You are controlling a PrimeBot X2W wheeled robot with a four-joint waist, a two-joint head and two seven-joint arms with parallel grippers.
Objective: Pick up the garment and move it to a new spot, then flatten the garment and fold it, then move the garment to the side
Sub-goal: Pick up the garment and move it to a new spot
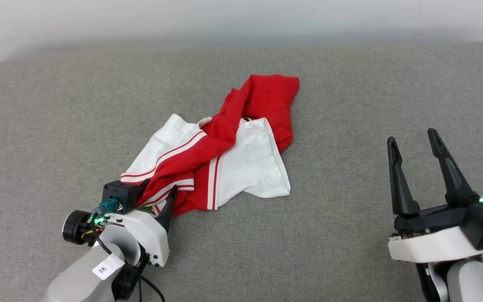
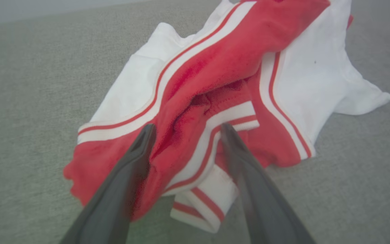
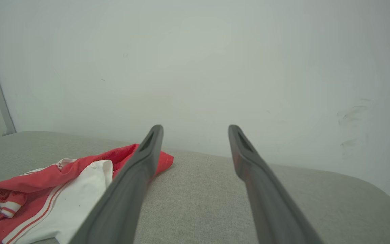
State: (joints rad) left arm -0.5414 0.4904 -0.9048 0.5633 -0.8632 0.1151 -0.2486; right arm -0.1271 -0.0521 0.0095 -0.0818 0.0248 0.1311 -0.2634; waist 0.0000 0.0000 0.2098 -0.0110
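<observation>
The garment (image 1: 241, 159) lies crumpled on the grey cushioned surface, red body bunched between two white sleeves with red-and-white striped trim. My left gripper (image 1: 158, 191) sits at its near-left edge, open, with a red fold and striped hem lying between the spread fingers. The left wrist view shows the garment (image 2: 215, 67) close up, with the left gripper (image 2: 188, 130) straddling that fold. My right gripper (image 1: 411, 138) hovers open and empty well to the right of the cloth. In the right wrist view the garment (image 3: 80, 183) lies low at the left of the right gripper (image 3: 195, 130).
The grey fabric surface (image 1: 350, 105) spreads wide on all sides of the cloth. A pale wall (image 1: 241, 21) runs along its far edge, and the surface's corners round off at the far left and right.
</observation>
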